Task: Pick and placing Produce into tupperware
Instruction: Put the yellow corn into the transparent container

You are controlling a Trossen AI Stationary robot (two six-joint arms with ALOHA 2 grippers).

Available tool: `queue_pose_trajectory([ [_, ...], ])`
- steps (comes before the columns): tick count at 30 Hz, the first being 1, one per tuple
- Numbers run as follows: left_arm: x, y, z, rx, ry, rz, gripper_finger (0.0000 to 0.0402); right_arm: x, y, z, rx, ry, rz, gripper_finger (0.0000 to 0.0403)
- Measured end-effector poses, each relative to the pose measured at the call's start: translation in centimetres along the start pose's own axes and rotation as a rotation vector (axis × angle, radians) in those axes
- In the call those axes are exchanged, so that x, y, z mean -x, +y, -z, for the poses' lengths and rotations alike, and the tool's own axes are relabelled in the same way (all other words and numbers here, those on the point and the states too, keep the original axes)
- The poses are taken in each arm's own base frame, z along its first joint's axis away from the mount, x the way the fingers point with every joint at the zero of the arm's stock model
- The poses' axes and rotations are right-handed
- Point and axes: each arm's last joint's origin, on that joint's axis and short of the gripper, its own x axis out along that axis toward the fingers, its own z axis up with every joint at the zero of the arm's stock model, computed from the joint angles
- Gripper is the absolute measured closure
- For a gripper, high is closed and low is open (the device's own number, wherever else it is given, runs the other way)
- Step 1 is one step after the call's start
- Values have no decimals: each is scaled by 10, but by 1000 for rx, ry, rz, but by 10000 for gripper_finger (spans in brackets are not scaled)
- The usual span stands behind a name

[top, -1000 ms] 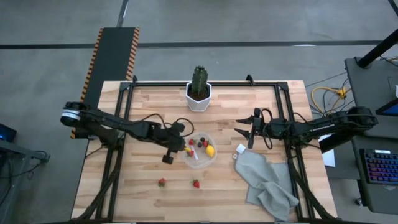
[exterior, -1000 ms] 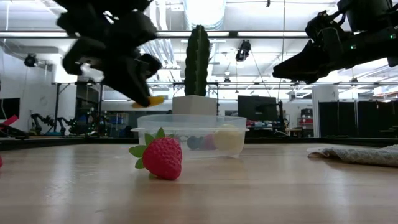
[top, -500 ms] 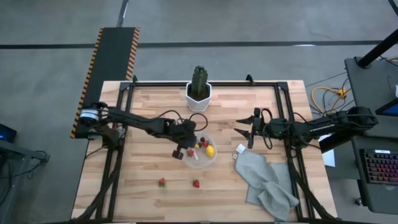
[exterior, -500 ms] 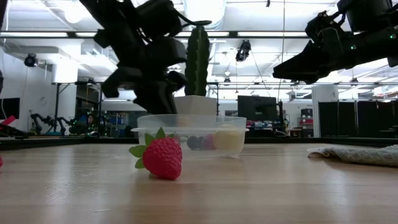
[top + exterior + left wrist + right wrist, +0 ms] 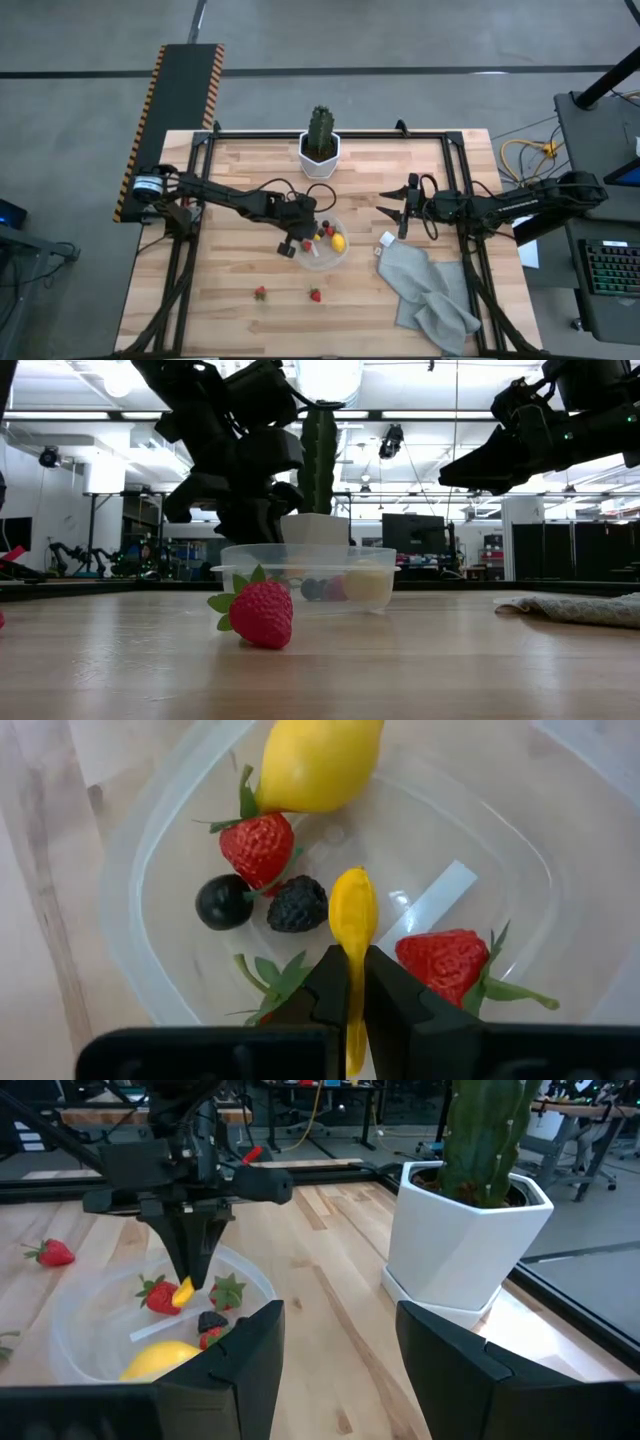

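The clear round tupperware stands mid-table. It holds a yellow lemon, red strawberries, two dark berries and a white strip. My left gripper hangs over the tupperware's left part, shut on a small yellow-orange piece. It also shows in the right wrist view. Two more strawberries lie on the wood nearer the front edge. One of them shows large in the low view. My right gripper is open and empty, right of the tupperware. My left gripper pinches the yellow-orange piece between its two fingers, by the piece's upper part. The fingers point down from above. The piece's free end sticks out below the fingertips, inside the tupperware's rim and clear of the fruit in it.
A tall green cactus in a white hexagonal pot stands at the far edge, behind the tupperware. A grey cloth lies at the front right. Bare wood lies left of the tupperware and along the front edge.
My left gripper has gone toward the table's right edge with the yellow-orange piece, from left of the tupperware to over its left part, and has come down to its rim. In the last half second it has nearly stood still.
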Motion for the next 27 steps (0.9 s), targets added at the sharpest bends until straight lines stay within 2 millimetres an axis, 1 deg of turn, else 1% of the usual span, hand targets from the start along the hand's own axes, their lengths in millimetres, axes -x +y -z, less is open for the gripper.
queue_pose_trajectory([
  [16, 3, 0, -1, 8, -11, -1, 400, 0, 0, 1, 0, 8, -2, 216],
  [27, 3, 1, -2, 9, -21, -6, 353, 0, 0, 2, 3, 16, -1, 216],
])
